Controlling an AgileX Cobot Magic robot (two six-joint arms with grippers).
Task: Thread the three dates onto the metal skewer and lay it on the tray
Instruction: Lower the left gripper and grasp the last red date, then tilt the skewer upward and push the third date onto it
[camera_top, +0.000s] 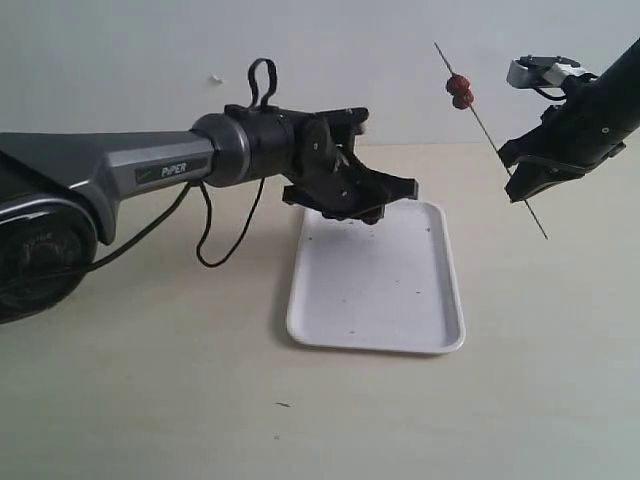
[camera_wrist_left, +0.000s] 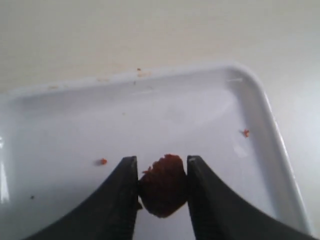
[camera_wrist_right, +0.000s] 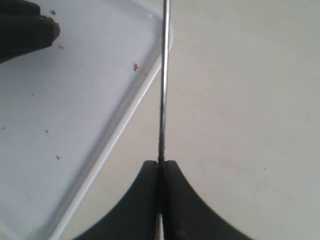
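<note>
My left gripper (camera_wrist_left: 162, 167) is shut on a dark red-brown date (camera_wrist_left: 164, 186), held just above the white tray (camera_wrist_left: 270, 130) near its far end. In the exterior view the same gripper (camera_top: 372, 208) hovers over the tray (camera_top: 330, 330). Off to the right of the tray, my right gripper (camera_wrist_right: 161, 164) is shut on the thin metal skewer (camera_wrist_right: 163, 80), which it holds tilted in the air. Two dates (camera_top: 459, 91) are threaded near the upper end of the skewer (camera_top: 493, 143), above the right gripper (camera_top: 520, 172).
Small reddish crumbs (camera_wrist_left: 101, 161) speckle the tray floor. A beige tabletop (camera_top: 150, 400) surrounds the tray. The left arm's black cable (camera_top: 215, 240) loops down to the table left of the tray. A pale wall stands behind.
</note>
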